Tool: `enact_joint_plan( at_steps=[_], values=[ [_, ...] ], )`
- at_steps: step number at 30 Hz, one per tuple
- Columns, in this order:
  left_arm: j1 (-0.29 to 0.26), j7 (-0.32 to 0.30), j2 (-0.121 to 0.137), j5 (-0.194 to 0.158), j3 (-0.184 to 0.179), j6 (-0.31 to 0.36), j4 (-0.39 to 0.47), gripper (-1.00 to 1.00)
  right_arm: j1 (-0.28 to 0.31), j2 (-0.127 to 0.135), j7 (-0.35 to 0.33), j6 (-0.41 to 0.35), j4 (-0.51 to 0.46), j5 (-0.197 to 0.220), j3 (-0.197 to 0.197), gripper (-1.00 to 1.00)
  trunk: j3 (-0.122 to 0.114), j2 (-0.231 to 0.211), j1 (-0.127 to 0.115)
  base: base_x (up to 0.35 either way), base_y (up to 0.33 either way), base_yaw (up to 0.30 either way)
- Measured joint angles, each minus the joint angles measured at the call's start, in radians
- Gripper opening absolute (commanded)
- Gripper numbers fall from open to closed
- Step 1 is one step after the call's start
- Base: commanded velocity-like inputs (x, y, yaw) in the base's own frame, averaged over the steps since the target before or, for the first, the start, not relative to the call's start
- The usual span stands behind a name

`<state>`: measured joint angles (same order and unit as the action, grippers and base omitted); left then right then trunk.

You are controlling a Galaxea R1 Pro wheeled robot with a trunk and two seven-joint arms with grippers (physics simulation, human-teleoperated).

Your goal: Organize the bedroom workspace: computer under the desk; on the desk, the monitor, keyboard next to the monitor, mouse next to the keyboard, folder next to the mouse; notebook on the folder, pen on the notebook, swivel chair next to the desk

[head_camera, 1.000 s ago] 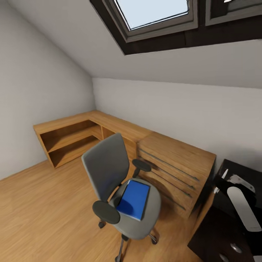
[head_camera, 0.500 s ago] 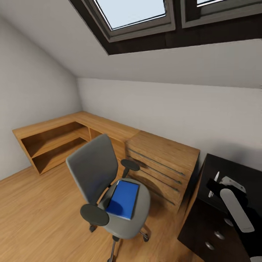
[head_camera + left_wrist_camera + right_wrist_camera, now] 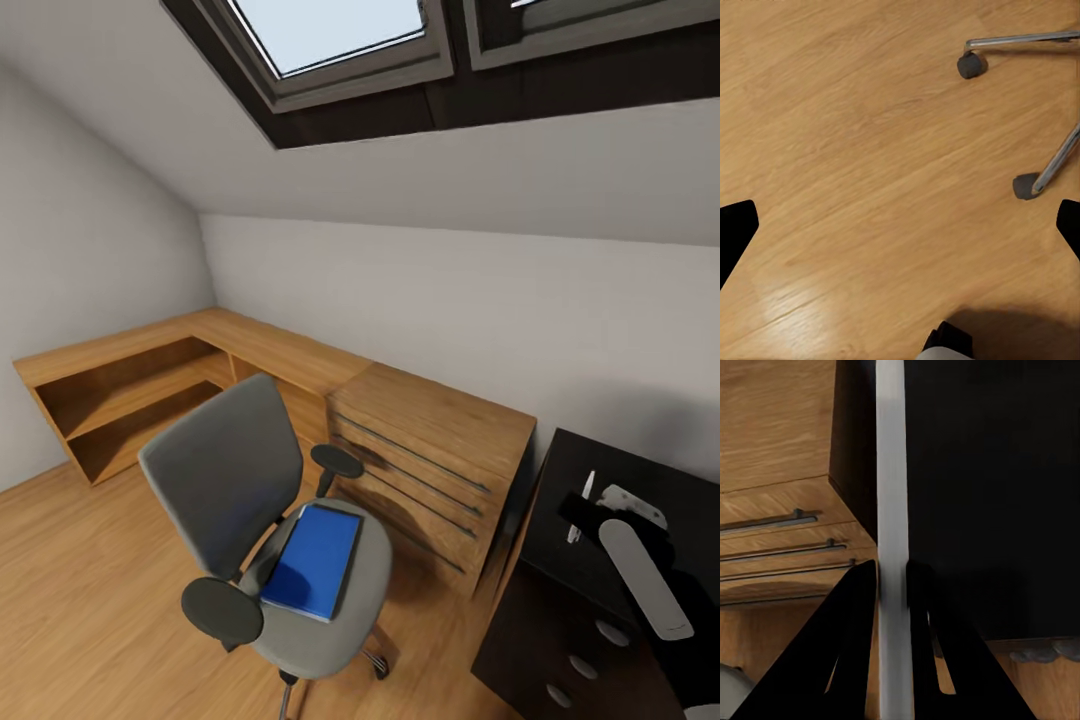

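The right gripper [image 3: 891,566] is holding the pen [image 3: 891,495] level, its fingers [image 3: 859,607] closed on the thin white shaft. In the head view the pen [image 3: 587,488] is hanging over the near end of the desk [image 3: 560,462]. The left gripper [image 3: 900,225] is hovering above the wooden floor [image 3: 855,135] with its fingers spread wide and nothing between them, the chair's casters [image 3: 973,64] just ahead.

Over the last second the whole head view is swinging: the room's things are sliding left in the picture and more of the black tabletop is coming in. That is the camera turning, not the furniture moving, and it suggests the robot is squaring up to the desk.

The swivel chair [image 3: 225,480] is standing beside the wooden drawer chest [image 3: 440,440], and the blue folder [image 3: 312,560] is lying flat on its seat, not yet transferred.
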<state>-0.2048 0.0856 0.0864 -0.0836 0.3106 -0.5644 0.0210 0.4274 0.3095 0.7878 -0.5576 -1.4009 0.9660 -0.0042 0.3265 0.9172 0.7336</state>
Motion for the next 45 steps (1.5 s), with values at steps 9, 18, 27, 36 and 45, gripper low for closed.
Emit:
enact_joint_plan(
  at_steps=[9, 18, 27, 36, 45],
  values=[
    [0.0, 0.001, 0.0, 0.0, 0.0, 0.0, 0.0, 1.0, 0.008, 0.004, -0.004, -0.002, 0.064, -0.006, 0.007, -1.0, 0.0, 0.0, 0.0, 0.006, -0.005, 0.0],
    [0.0, 0.002, 0.006, -0.001, 0.001, 0.0, 0.0, 1.0, 0.195, 0.009, -0.115, -0.005, 0.361, -0.094, 0.009, -1.0, 0.0, 0.0, 0.0, 0.0, 0.0, 0.0],
    [0.0, 0.002, 0.011, -0.003, 0.002, -0.001, 0.001, 1.0, 0.326, 0.01, -0.398, -0.004, 0.708, -0.335, 0.007, -1.0, 0.0, 0.0, 0.0, 0.0, 0.0, 0.0],
    [0.0, 0.002, 0.012, -0.003, 0.002, -0.002, 0.002, 1.0, 0.423, 0.012, -0.436, 0.04, 0.984, -0.352, 0.007, -1.0, 0.0, 0.0, 0.0, 0.0, 0.0, 0.0],
    [0.0, 0.002, 0.012, -0.004, 0.003, -0.003, 0.002, 1.0, 0.44, 0.016, -0.5, 0.087, 1.039, -0.438, 0.009, -1.0, 0.0, 0.0, 0.0, 0.0, 0.0, 0.0]
  ],
)
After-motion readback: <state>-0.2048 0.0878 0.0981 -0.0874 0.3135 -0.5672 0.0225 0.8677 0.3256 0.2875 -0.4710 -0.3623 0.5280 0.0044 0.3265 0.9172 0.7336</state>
